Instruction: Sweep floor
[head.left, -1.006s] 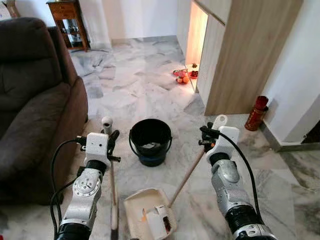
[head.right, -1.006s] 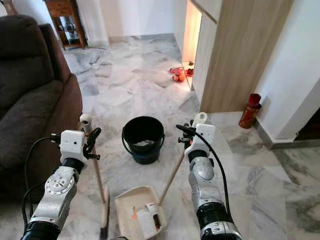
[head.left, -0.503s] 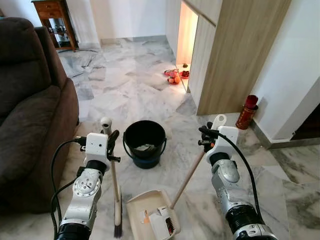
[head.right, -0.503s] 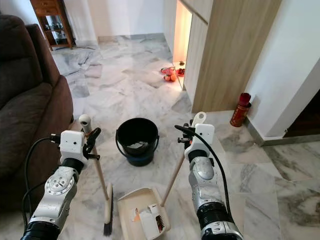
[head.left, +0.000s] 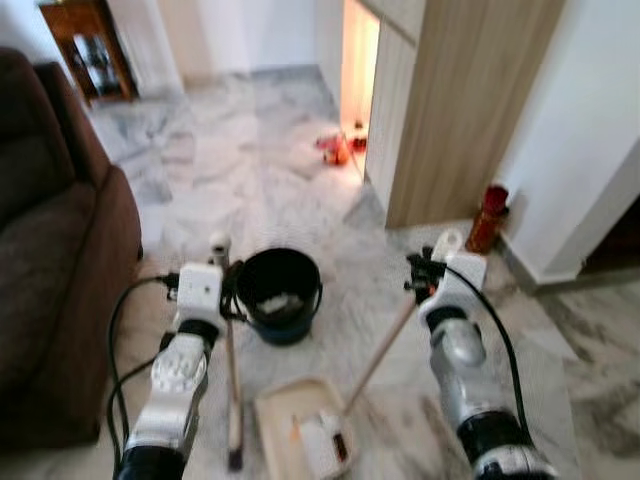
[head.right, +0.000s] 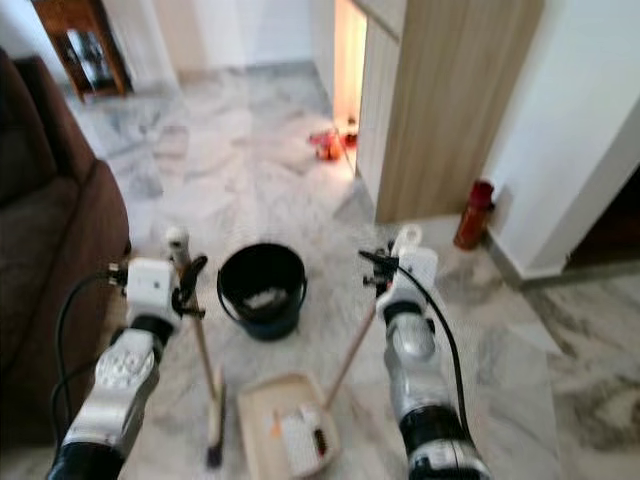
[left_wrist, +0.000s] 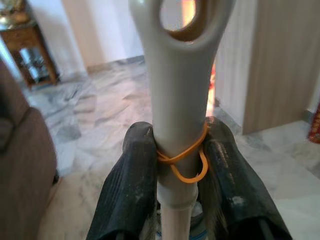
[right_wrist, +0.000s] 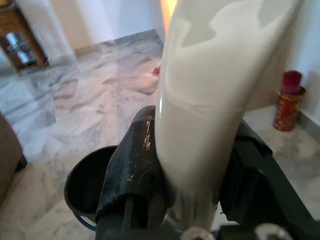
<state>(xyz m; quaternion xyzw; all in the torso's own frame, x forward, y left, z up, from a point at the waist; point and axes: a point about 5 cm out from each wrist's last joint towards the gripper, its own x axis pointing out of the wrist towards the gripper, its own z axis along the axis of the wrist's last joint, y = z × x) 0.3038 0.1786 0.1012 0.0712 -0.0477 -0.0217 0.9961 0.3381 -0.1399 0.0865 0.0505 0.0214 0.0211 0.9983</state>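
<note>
I have my left gripper (left_wrist: 177, 165) clamped on the broom handle (head.left: 228, 340), its bristles on the marble floor (head.left: 250, 190) below. My right gripper (right_wrist: 200, 165) is closed around the dustpan handle (head.left: 385, 345), which slants down to the dustpan (head.left: 285, 420) resting between my arms with swept scraps in it. The black bucket (head.left: 278, 295) sits just ahead of both grippers. I judge I'm at the emptying step: next I must lift the pan and tip it over the bucket without spilling.
</note>
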